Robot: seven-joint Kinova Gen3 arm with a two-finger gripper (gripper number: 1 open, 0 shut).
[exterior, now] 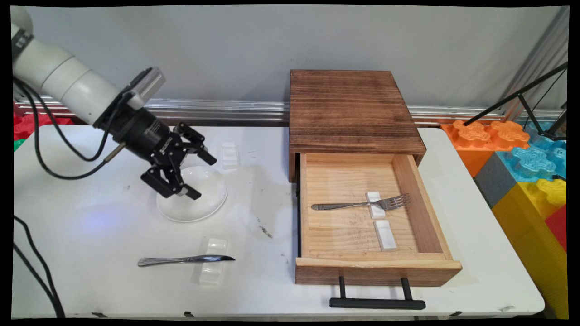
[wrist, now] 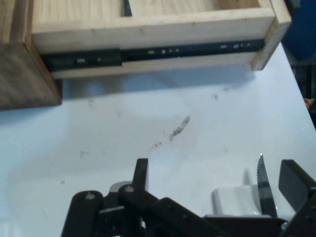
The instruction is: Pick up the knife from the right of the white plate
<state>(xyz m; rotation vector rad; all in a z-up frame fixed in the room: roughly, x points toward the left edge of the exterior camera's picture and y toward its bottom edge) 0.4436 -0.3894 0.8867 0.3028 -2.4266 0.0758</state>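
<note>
Main view: the claw (exterior: 195, 174), fingers spread wide and holding nothing, hangs over a white plate (exterior: 199, 206) on the white bench (exterior: 90, 235). A knife (exterior: 186, 260) lies across a white rest (exterior: 213, 267) nearer the front. The open wooden drawer (exterior: 312, 226) holds a fork (exterior: 362, 204).

Hand view: the spread fingers (wrist: 295, 180) frame the knife's serrated blade (wrist: 264, 190) and rest (wrist: 234, 200); beyond lies the drawer's side (wrist: 148, 32).

drawer (exterior: 358, 213): pale bare wood | fork (exterior: 362, 204): shiny metal | plate (exterior: 199, 199): glossy white | table (exterior: 90, 217): smooth white
</note>
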